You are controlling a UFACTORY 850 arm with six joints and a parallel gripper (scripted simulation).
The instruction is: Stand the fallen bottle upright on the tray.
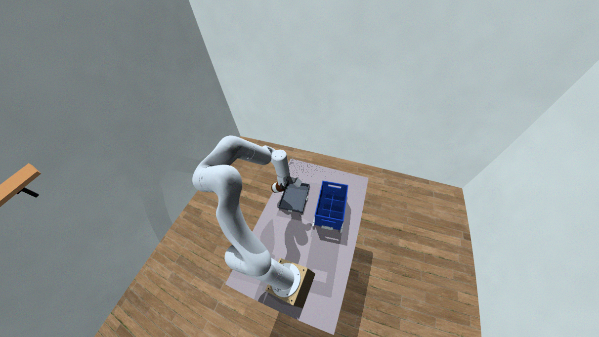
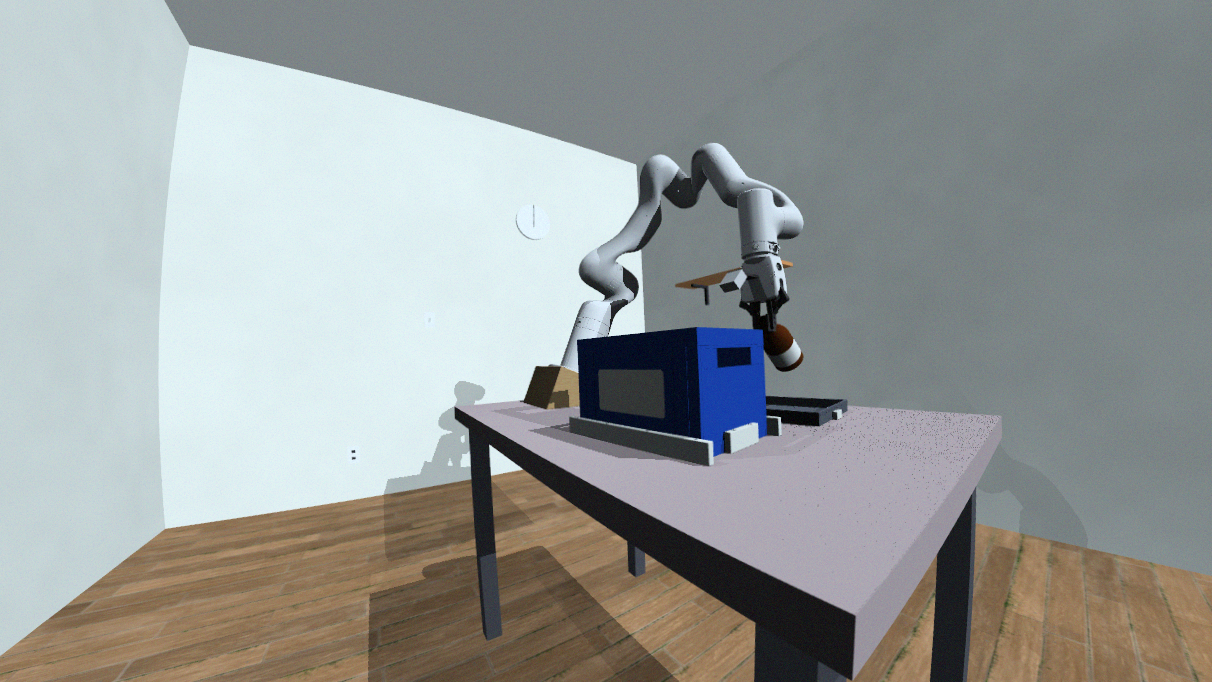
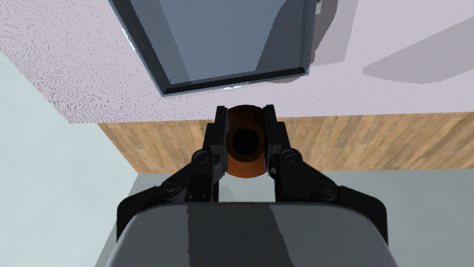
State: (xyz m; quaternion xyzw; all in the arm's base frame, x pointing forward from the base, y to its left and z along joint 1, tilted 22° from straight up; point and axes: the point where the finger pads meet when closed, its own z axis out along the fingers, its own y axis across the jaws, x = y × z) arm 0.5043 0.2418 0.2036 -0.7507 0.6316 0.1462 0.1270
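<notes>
My gripper (image 3: 245, 119) is shut on the neck end of a brown bottle (image 2: 781, 346) with a white label. The bottle hangs tilted in the air, its base pointing down and away, well above the table. In the wrist view I look down the bottle's mouth (image 3: 245, 142) between the fingers. The dark grey tray (image 3: 220, 43) lies flat on the table, just beyond the bottle. From above, the bottle (image 1: 276, 187) is at the tray's (image 1: 294, 197) far left corner, over the table's left edge. The gripper also shows in the side view (image 2: 765, 318).
A blue crate (image 1: 332, 204) with inner compartments stands on the table to the right of the tray, held by grey stops (image 2: 641, 438). The arm's base (image 1: 291, 284) sits at the table's near end. A wooden wall shelf (image 1: 16, 182) is at the far left.
</notes>
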